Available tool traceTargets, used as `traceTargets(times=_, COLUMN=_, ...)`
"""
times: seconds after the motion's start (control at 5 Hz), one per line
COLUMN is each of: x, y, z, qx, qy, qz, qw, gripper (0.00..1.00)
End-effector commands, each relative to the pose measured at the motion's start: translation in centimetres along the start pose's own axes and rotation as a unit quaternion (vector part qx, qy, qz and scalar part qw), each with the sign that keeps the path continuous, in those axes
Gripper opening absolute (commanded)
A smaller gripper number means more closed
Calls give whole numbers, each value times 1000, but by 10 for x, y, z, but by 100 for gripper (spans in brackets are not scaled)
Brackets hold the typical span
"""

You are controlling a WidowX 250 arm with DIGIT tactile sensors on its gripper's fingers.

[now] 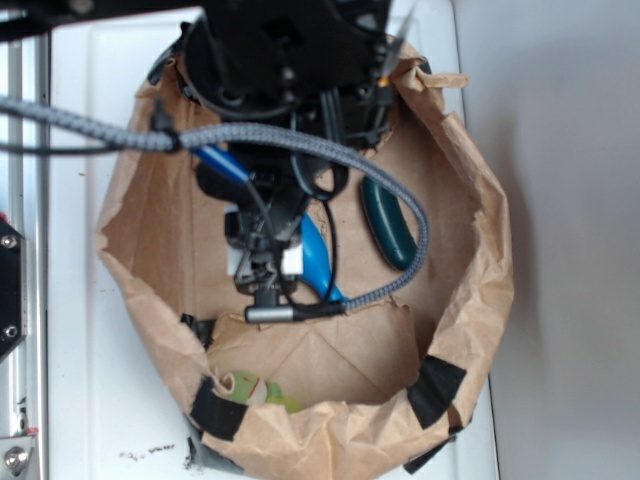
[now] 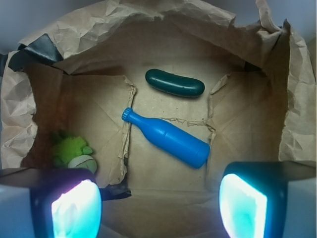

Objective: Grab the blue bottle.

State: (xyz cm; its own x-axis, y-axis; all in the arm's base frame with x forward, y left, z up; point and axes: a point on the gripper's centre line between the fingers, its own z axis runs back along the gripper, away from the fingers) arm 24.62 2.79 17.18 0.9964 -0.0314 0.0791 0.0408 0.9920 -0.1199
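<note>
We read no labels or writing on anything. In the wrist view the blue bottle (image 2: 168, 139) lies flat on the floor of the paper bag (image 2: 44, 114), long axis diagonal, cap pointing upper left, base lower right. The dark teal capsule (image 2: 174, 83) lies just beyond it. The fingers (image 2: 161, 204) hover above, spread wide, holding nothing

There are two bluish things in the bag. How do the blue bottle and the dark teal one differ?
The blue bottle is bright blue and longer, narrowing to a capped neck; the dark teal capsule is shorter, with both ends rounded. The bottle lies diagonally, the capsule almost level across the wrist view. Both lie flat on the paper bag floor, apart.
</note>
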Motion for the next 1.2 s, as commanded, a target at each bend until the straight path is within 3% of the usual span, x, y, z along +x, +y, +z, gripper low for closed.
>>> traceTargets(times=0.0, x=37, y=11, z=-21, qx=3, qy=34, qz=-91, qw=995, gripper=100)
traceTargets(times=0.2, x=62, y=15, z=-41, qx=14, qy=37, qz=-119, qw=992, gripper=100)
traceTargets(times=0.4, x=65, y=18, z=-63, qx=15, qy=39, qz=-158, qw=987, gripper=100)
traceTargets(times=0.6, x=35, y=14, z=-51, qx=1, qy=9, qz=-220, qw=975, gripper=100)
traceTargets(times=0.8, x=-11, y=18, z=-21, qx=-25, qy=-29, qz=-265, qw=964, gripper=100)
traceTargets(times=1.0, x=-11, y=16, z=-40, qx=-2, qy=-18, qz=-258, qw=966, gripper=100)
